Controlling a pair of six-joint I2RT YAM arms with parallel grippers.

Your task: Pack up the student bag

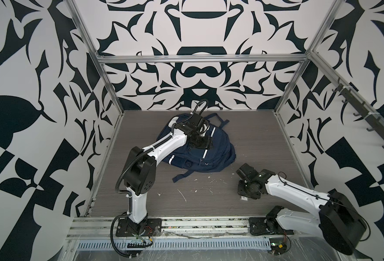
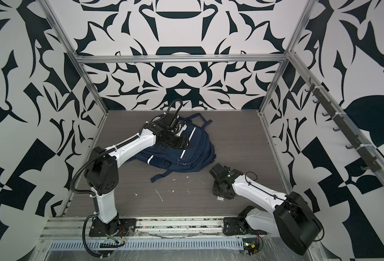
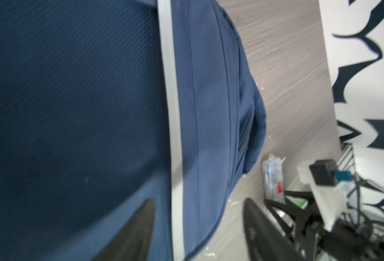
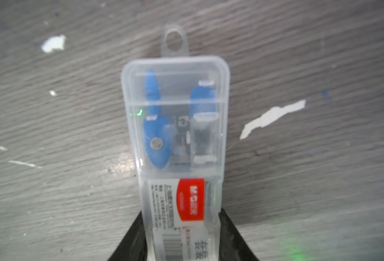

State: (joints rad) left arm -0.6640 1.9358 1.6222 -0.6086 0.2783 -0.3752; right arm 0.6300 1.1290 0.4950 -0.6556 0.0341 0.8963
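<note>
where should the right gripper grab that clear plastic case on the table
Grip the clear case across its long side walls near the labelled end, from above: it lies flat on the table, and the right gripper straddles its narrow width.

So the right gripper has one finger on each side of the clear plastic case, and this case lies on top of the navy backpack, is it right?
Not on the backpack. The right gripper has one finger on each side of the clear plastic case, but the case lies on the table, as the right wrist view shows.
</note>
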